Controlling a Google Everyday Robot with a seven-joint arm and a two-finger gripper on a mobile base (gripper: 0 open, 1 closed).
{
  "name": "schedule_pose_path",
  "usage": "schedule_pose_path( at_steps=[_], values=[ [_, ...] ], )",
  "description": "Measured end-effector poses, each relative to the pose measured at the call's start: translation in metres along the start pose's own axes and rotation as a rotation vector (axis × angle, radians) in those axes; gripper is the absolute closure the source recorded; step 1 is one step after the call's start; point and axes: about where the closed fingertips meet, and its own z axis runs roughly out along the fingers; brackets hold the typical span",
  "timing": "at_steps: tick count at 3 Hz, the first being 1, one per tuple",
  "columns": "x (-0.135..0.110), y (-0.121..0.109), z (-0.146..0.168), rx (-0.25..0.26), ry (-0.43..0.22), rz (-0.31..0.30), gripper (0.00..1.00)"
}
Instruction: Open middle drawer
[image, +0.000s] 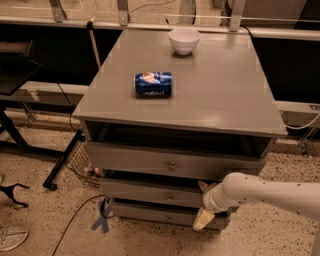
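The grey cabinet has three drawer fronts. The middle drawer (150, 191) is a shallow grey front with a small round knob (170, 197) at its centre, and it sits slightly out from the cabinet. My gripper (202, 202) comes in on a white arm (265, 192) from the right, at the right part of the middle drawer front and to the right of the knob. Its cream fingers (203, 218) stand apart, one above and one below the front's edge. It holds nothing.
The top drawer (150, 161) with its knob juts out under the tabletop (220, 95). The bottom drawer (145, 212) is below. A blue can (153, 84) lies on the top and a white bowl (184, 40) stands at the back. Black stand legs (60, 165) and cables lie on the floor to the left.
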Motion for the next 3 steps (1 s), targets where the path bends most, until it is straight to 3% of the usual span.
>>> schedule_pose_path(
  at_steps=[1, 2, 3],
  values=[
    [0.001, -0.009, 0.009, -0.001, -0.003, -0.004, 0.00],
    [0.004, -0.014, 0.018, -0.007, -0.004, -0.003, 0.18],
    [0.002, -0.016, 0.021, -0.016, -0.009, -0.016, 0.49]
  ],
)
